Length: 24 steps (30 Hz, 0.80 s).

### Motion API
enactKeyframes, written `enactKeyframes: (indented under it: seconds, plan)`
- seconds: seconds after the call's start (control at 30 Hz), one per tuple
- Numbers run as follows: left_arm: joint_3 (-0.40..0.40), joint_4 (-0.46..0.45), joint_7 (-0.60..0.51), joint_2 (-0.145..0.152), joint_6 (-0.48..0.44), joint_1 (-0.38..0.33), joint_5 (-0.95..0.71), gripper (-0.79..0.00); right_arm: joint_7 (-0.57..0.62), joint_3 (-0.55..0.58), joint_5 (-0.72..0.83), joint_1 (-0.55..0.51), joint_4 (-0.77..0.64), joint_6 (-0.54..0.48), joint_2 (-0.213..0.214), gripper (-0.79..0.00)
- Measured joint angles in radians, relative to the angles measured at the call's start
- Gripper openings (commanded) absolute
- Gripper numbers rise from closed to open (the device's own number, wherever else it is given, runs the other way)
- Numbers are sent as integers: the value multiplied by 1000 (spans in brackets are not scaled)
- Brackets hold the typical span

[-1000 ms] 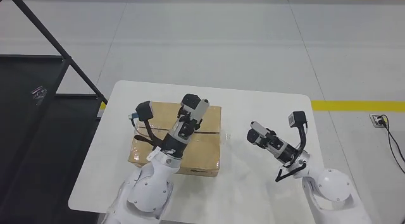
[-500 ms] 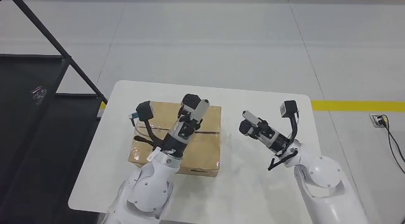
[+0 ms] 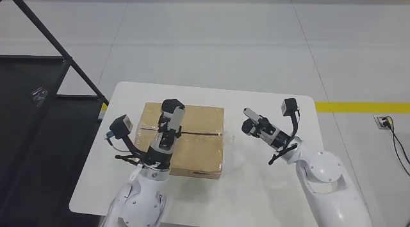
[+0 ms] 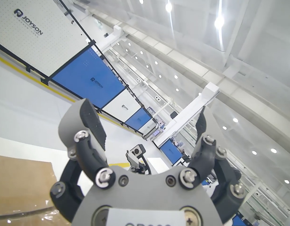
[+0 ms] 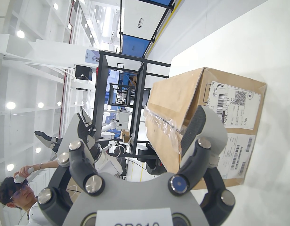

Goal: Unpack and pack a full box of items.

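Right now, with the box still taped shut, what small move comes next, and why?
Probably ease the right gripper toward the near end of the tape along the top of the box. The box is shut, both grippers are open and empty, the right one faces that end from beside the box, and the left gripper is over its top.

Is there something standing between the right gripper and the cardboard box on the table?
Nothing visible does. The right gripper is open beside the cardboard box and faces its labelled end, with just a strip of the table between them. The box's top flaps are shut and taped.
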Motion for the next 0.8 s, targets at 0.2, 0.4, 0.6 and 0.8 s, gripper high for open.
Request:
enactKeyframes:
  seconds: [0.2,0.4,0.6,0.8]
  plan:
    - [-36,-29,16,3,-44,46,-35,0,-12,-12,-15,-3,-9,5,-1,0]
    - [-53,-31,46,2,-43,55,-9,0,-53,-102,-62,53,-4,58,-13,0]
    - [-58,-31,89,-1,-63,73,-2,0,-68,-130,-102,82,12,98,-16,0]
    - [-93,-54,77,2,-91,108,-46,0,-72,-159,-114,84,13,102,-19,0]
